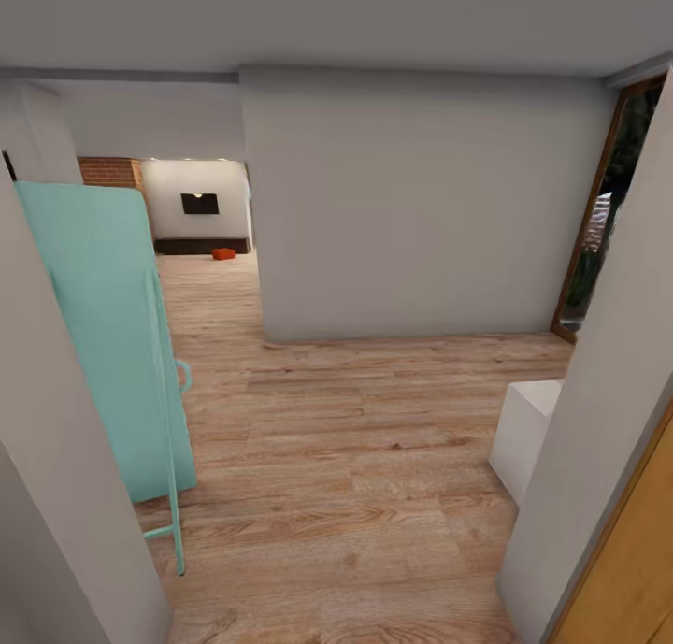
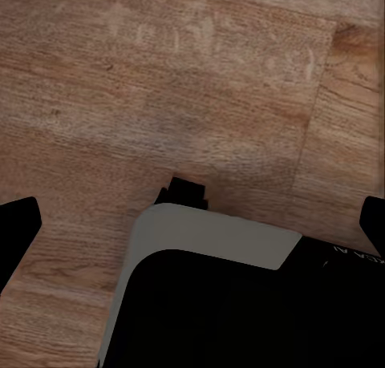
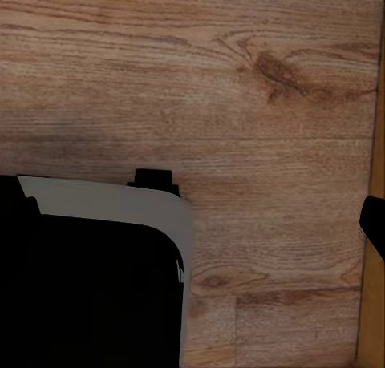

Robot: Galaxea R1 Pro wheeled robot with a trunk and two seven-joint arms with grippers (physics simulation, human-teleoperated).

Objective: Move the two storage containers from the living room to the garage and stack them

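Far down the hallway in the head view, one orange-red storage container [image 1: 222, 253] sits on the light wood plank floor [image 1: 327, 438] of the living room. It lies in front of a long dark low cabinet [image 1: 202, 245], under a black wall TV [image 1: 200, 204]. A brick fireplace [image 1: 110, 171] shows to their left. In the left wrist view my left gripper [image 2: 194, 220] hangs open over bare planks, with one dark fingertip [image 2: 16, 224] at each side edge. My right gripper [image 3: 192, 216] is likewise open over the planks, holding nothing.
A teal free-standing panel with a handle stands at the left. A white wall block [image 1: 421, 205] fills the centre, with the passage to its left. At the right are a low white box [image 1: 523, 434], a wood-framed glass door [image 1: 598, 223] and an orange wooden door [image 1: 626, 569].
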